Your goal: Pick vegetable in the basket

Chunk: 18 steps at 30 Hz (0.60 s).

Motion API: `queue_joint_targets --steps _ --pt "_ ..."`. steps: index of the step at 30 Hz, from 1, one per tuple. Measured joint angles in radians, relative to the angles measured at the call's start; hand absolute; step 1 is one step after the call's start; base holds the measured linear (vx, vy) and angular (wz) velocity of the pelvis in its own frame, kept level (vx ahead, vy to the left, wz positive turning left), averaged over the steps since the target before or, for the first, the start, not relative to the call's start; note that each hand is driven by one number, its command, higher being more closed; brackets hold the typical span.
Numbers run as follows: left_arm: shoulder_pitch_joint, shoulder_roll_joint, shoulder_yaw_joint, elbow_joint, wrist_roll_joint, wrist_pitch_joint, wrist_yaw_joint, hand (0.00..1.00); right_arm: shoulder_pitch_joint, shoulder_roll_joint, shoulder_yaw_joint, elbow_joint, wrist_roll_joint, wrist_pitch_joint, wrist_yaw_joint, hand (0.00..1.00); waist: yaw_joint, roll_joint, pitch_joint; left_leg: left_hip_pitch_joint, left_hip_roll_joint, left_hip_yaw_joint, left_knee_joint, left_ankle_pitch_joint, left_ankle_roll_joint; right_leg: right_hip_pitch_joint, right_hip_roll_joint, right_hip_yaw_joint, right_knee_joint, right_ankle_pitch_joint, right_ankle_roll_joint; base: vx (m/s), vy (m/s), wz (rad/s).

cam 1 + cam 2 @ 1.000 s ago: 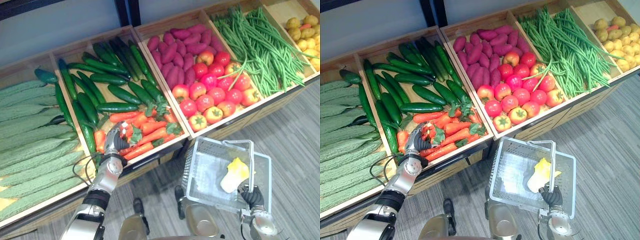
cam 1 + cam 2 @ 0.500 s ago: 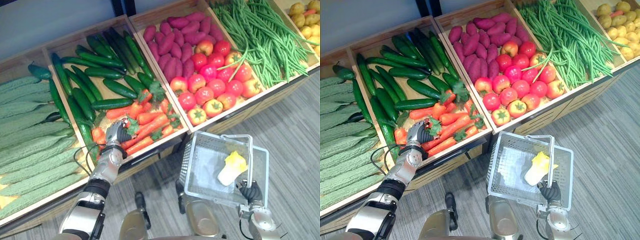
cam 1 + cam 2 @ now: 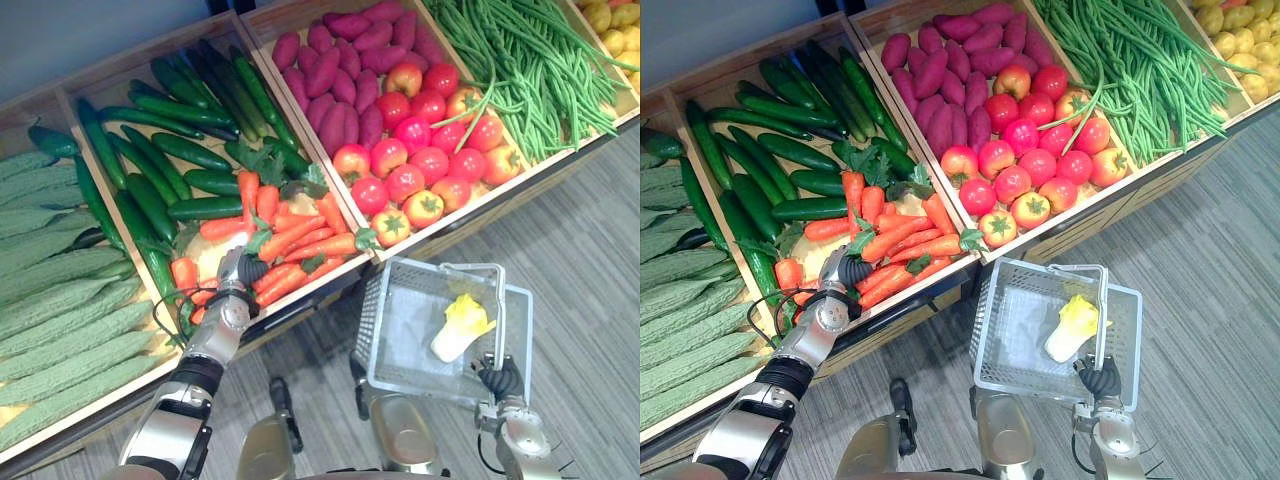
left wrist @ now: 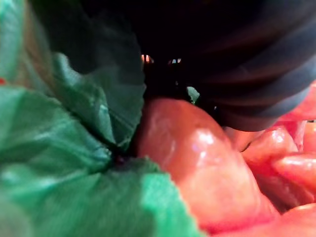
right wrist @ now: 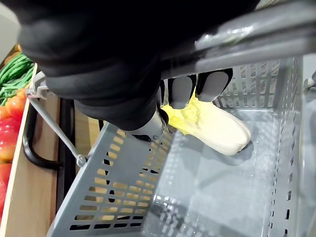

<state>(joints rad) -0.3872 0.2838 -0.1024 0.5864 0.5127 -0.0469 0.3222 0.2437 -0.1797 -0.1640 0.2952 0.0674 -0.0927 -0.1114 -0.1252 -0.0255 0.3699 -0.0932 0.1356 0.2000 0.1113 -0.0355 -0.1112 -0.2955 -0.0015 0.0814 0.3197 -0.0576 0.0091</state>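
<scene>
Orange carrots (image 3: 290, 235) with green tops lie in the front of a wooden bin. My left hand (image 3: 237, 272) is pressed down among them at the bin's near edge. In the left wrist view a carrot (image 4: 197, 163) and a green leaf (image 4: 59, 163) lie right against the hand's dark cover. My right hand (image 3: 1098, 380) is shut on the handle (image 5: 247, 37) of a grey plastic basket (image 3: 380, 330) held low at the right. A pale yellow-white leafy vegetable (image 3: 458, 328) lies inside the basket.
The slanted wooden bins also hold bitter gourds (image 3: 60, 300), cucumbers (image 3: 170, 170), purple sweet potatoes (image 3: 345, 70), tomatoes (image 3: 420, 160), green beans (image 3: 530, 70) and yellow potatoes (image 3: 610, 15). Grey floor (image 3: 590, 260) lies before the stand.
The camera has shifted. My left hand has sunk deeper into the carrots, which have been pushed apart around it. The right hand still holds the basket.
</scene>
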Motion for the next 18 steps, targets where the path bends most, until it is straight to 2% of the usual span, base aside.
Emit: queue_joint_targets --steps 7,13,18 --pt "0.079 -0.038 0.055 -0.19 -0.072 -0.003 0.056 1.0 0.011 0.014 -0.004 0.0 0.0 -0.001 -0.003 1.0 0.001 0.0 0.0 0.006 -0.003 -0.009 0.0 0.0 0.0 0.013 0.0 -0.008 -0.005 0.0 0.0 0.0 0.0 0.02" --pt "0.146 -0.075 0.071 -0.362 -0.123 -0.039 0.093 1.0 0.022 0.021 -0.004 0.0 0.0 -0.002 -0.003 1.0 0.003 0.001 -0.001 0.024 -0.004 -0.012 -0.004 0.0 0.0 0.032 -0.002 -0.011 -0.007 -0.005 0.006 0.0 0.0 0.0" --pt "0.193 -0.1 0.076 -0.478 -0.163 -0.058 0.097 1.0 0.024 0.024 -0.003 0.0 0.0 -0.002 -0.003 1.0 0.005 0.003 -0.002 0.034 -0.005 -0.012 -0.006 0.0 0.0 0.043 -0.002 -0.012 -0.009 -0.007 0.008 0.0 0.0 0.01"
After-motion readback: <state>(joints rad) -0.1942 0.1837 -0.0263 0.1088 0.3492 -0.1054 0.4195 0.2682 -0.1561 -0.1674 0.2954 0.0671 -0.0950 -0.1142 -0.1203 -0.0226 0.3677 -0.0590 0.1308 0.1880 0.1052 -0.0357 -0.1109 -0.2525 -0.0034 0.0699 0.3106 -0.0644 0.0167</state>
